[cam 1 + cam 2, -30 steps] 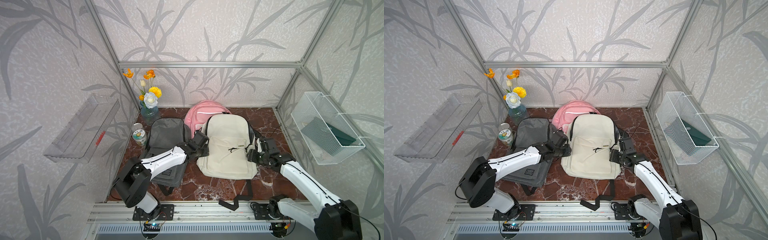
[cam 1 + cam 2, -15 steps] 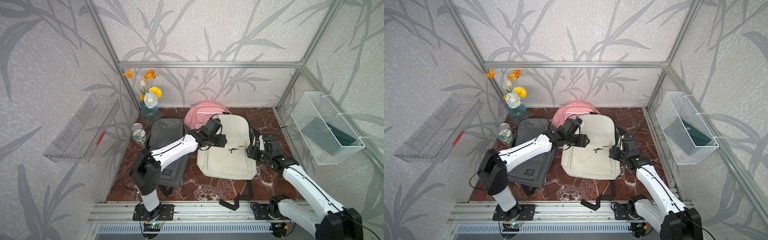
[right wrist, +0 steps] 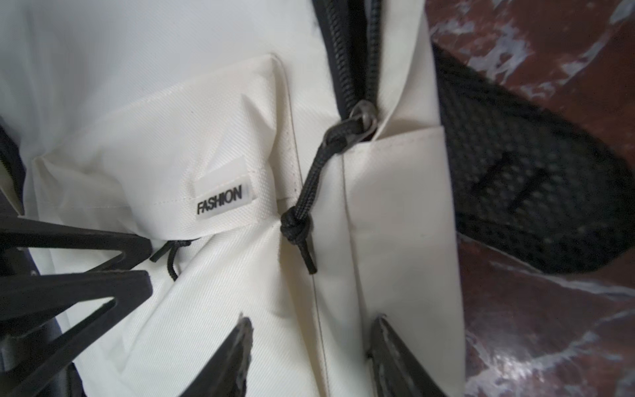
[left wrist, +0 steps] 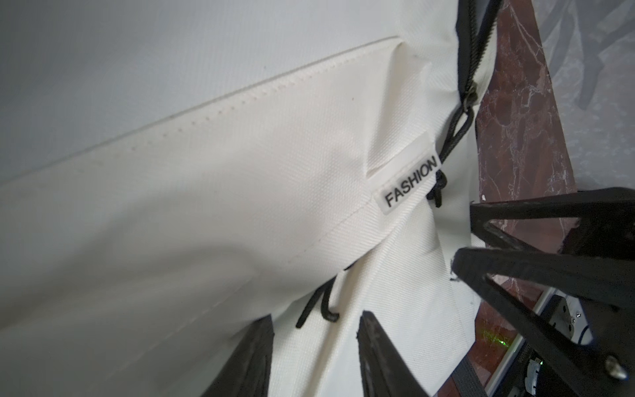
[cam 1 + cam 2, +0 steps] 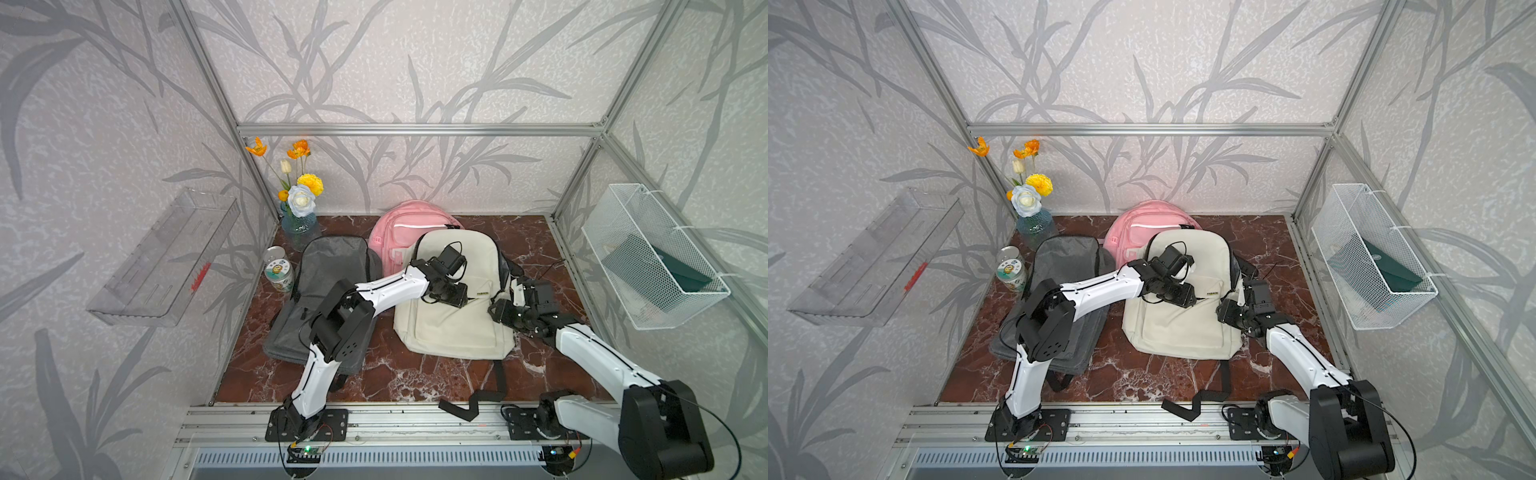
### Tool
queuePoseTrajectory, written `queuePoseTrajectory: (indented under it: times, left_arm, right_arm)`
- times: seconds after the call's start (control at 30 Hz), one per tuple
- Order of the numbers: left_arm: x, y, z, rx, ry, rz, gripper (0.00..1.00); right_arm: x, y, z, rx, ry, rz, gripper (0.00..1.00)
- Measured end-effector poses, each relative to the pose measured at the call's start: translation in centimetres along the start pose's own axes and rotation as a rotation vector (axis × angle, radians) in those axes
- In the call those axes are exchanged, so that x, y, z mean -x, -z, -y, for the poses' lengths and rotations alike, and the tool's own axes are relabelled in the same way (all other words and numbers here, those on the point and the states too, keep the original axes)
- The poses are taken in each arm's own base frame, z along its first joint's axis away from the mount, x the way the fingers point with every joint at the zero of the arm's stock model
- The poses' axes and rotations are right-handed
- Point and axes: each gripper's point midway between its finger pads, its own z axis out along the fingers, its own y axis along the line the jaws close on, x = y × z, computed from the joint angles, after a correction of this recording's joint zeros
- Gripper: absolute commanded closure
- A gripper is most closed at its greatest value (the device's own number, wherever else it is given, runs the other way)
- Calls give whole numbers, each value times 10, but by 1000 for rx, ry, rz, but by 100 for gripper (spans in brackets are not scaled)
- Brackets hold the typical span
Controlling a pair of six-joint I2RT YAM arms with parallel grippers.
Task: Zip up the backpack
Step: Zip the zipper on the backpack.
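Cream backpack (image 5: 453, 328) lies flat on the table (image 5: 415, 374), zip (image 3: 350, 51) apparently not yet drawn.
Left gripper (image 4: 314, 357) has swung onto its front by the FASHION label (image 4: 409, 178), jaws apart, empty; right gripper (image 3: 309, 357), likewise released, faces the pull cord (image 3: 309, 185), so pinching comes next.

White arm links (image 5: 390, 286), black joints (image 5: 345, 328), and black tapered fingers (image 3: 226, 364).

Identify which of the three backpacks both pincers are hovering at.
The cream backpack with the FASHION label: the left pincer and right pincer are both at it. The grey backpack lies beside it, the pink backpack behind it.
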Motion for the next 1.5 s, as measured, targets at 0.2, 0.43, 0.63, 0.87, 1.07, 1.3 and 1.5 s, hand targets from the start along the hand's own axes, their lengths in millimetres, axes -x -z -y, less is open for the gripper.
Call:
queuePoseTrajectory:
  times: [0.2, 0.43, 0.63, 0.87, 1.07, 1.3, 1.5]
  left_arm:
    - [-1, -8, 3, -18, -7, -2, 59]
    - [4, -20, 3, -20, -11, 20, 60]
    - [6, -35, 5, -19, -18, 19, 73]
    - [7, -37, -2, 32, -18, 33, 90]
    - [7, -38, -6, 66, -25, 52, 100]
    - [4, -22, -6, 84, -37, 98, 100]
    - [0, -3, -7, 107, -39, 129, 100]
  right_arm:
    - [-2, -12, 2, 3, -7, -25, 51]
    - [-2, -21, 3, 9, -9, -35, 52]
    - [-1, -21, 2, 13, -8, -30, 52]
    - [-1, -21, 2, 14, -8, -30, 53]
    - [-1, -20, 2, 15, -5, -27, 53]
    - [-2, -16, -1, 26, 5, -31, 53]
    - [7, 3, -14, 63, 47, 24, 53]
